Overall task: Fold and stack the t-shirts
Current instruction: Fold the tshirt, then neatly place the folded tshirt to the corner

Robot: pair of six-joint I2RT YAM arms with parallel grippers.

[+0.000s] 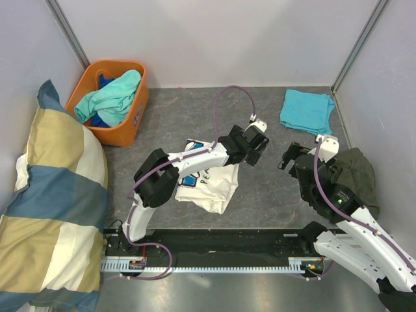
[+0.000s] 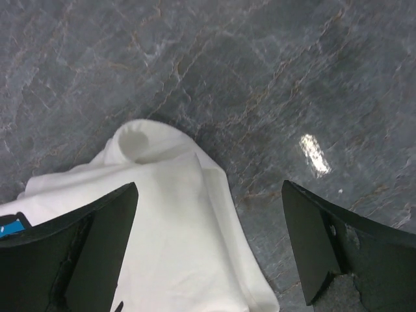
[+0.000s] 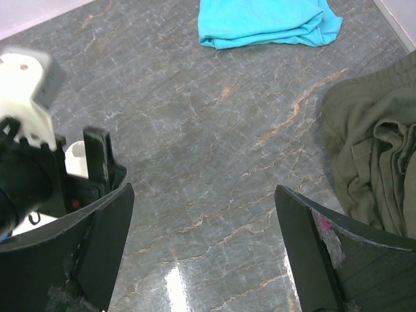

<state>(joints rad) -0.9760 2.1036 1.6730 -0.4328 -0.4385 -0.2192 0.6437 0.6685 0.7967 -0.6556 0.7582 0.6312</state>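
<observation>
The left tool (image 2: 208, 250) is wide open and holds nothing. The white t-shirt (image 2: 175, 221) lies crumpled on the desk (image 2: 273, 78), right under this tool. The right tool (image 3: 205, 253) is wide open too, with nothing in it, and only desk is under it. The turquoise t-shirt (image 3: 266, 23) lies well ahead of the right tool. A dark green cloth (image 3: 377, 149) lies just beside that tool, on its right.

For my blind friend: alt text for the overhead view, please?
The left gripper hangs at the edge of a crumpled cream-white t-shirt on a grey table, the right gripper nearby. A folded turquoise t-shirt lies far right; an orange basket holds more clothes.
</observation>
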